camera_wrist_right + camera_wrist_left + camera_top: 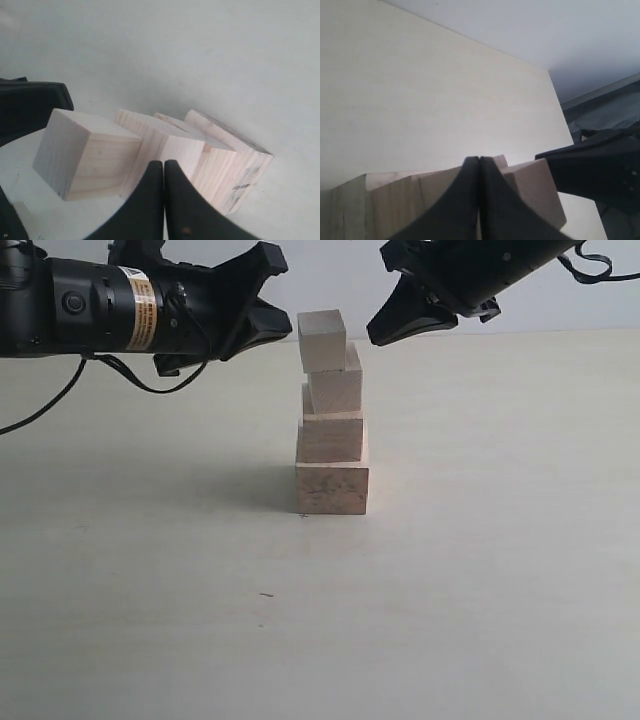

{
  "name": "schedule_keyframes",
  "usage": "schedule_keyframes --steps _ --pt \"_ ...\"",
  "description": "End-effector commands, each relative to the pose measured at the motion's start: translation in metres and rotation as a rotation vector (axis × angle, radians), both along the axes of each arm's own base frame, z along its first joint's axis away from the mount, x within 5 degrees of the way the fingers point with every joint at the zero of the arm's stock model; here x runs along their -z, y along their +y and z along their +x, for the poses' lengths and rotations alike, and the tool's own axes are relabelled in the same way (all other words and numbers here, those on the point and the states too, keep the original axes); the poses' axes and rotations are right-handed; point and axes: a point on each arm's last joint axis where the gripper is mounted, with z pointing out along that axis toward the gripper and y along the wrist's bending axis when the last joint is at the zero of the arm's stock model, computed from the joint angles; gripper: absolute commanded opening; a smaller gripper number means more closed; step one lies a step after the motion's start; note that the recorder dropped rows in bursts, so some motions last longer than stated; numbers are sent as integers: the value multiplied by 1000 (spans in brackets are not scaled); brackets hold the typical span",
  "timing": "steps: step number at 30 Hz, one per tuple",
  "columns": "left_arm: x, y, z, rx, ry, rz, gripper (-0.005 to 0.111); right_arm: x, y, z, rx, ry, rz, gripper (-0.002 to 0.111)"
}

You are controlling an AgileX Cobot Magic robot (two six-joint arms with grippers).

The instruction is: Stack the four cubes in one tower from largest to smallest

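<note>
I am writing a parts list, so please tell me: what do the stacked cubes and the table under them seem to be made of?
The four cubes look like raw, unpainted pale wood: grain lines show on their matte faces. The table has a smooth, matte cream surface, perhaps laminate, but its material is uncertain.

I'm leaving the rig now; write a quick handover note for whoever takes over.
Left gripper: shut, empty, level with the smallest cube, close beside it; contact unclear.
Right gripper: shut, empty, on its other side.
Done: all four cubes stand as one tower, largest cube lowest, on the table.
To do: smallest cube sits off-centre; perhaps square it, then withdraw both grippers.
</note>
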Motion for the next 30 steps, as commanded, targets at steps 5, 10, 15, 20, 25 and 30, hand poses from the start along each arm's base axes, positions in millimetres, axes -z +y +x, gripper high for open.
schedule_keyframes --steps 5,10,15,20,25,30 --pt "-11 -3 -1 22 -6 -75 0 -11 2 -7 -47 -18 18 0" --pt "-20 -6 3 29 -32 -93 0 -15 7 -10 -106 -34 76 0" --pt "-26 -8 4 43 -49 -106 0 -16 8 -10 -108 -33 96 0" --pt "-24 -6 6 13 -54 -69 0 -16 8 -11 -113 -31 93 0" --pt "-21 -5 4 50 -64 -14 0 -15 7 -11 -116 -32 75 0" --pt "-19 -4 4 59 -85 34 0 -15 7 -10 -115 -42 72 0"
